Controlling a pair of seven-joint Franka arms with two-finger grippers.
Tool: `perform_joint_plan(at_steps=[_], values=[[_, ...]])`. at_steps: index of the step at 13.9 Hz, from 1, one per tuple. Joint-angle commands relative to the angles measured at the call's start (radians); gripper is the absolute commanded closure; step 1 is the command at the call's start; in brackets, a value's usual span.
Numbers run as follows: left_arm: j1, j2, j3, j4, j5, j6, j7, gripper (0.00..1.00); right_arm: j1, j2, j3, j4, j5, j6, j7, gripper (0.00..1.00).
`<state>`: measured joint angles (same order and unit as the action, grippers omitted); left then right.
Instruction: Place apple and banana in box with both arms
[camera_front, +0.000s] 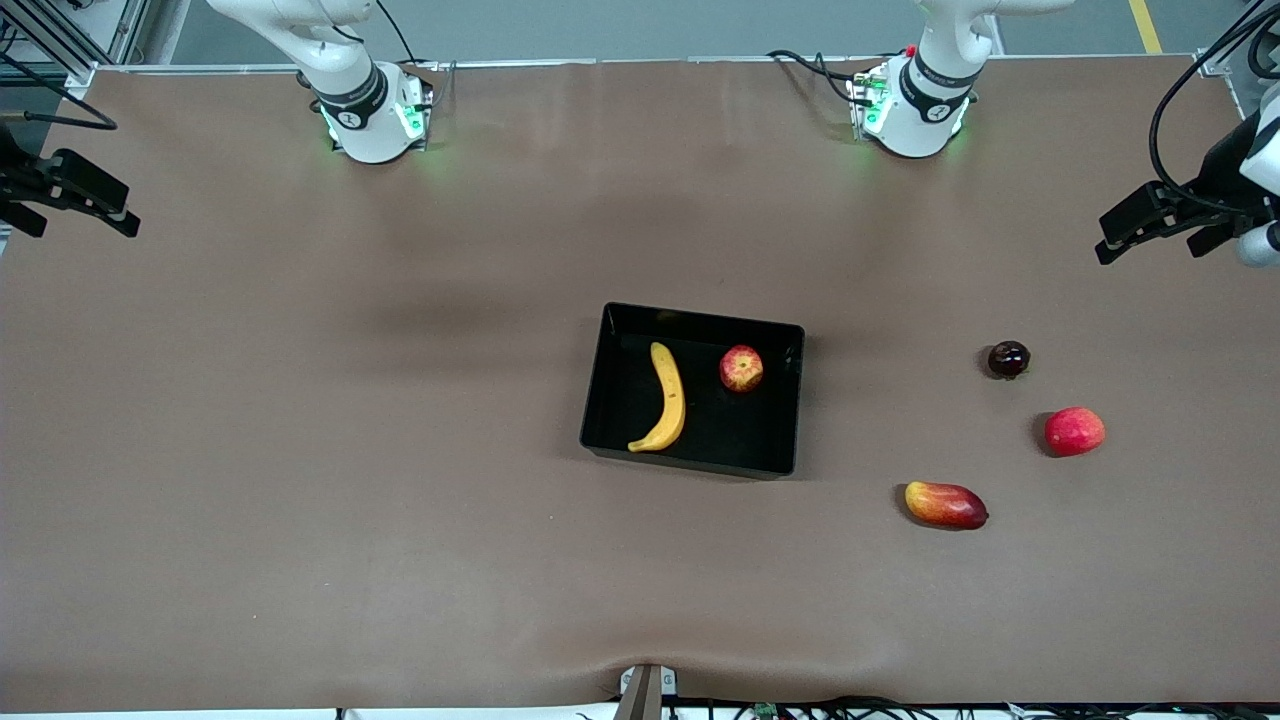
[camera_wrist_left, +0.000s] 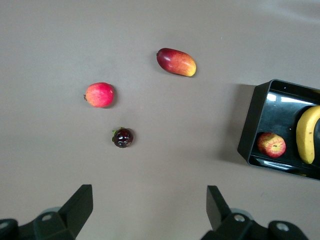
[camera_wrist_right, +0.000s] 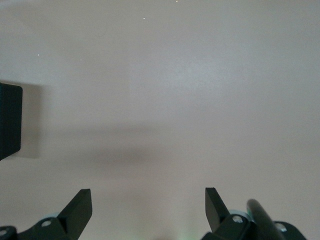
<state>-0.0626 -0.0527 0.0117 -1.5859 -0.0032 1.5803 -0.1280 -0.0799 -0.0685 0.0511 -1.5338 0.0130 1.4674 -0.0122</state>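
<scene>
The brown table (camera_front: 300, 450) fills the front view. At its centre the box (camera_front: 700, 322) is set, with the banana (camera_front: 667, 398) and the apple (camera_front: 741, 368) lying inside, apart from each other. The left gripper (camera_front: 1150, 222), at the frame's right edge, and the right gripper (camera_front: 75, 195), at its left edge, are held spread wide and empty. Lower right, a mango-like fruit (camera_front: 946, 504), a red fruit (camera_front: 1074, 431) and a dark round fruit (camera_front: 1008, 358) are scattered.
</scene>
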Motion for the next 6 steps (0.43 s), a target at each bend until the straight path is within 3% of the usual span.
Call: perform_joint_plan(at_steps=[1,6], values=[[-0.006,-0.018,0.008,-0.006,-0.003,0.01,0.018,0.0,-0.031,0.01,0.016,0.021,0.019,-0.006,-0.017,0.0],[-0.01,0.008,0.007,0.003,0.023,0.01,0.016,0.0,-0.031,0.01,0.016,0.021,0.019,-0.004,-0.017,0.0]])
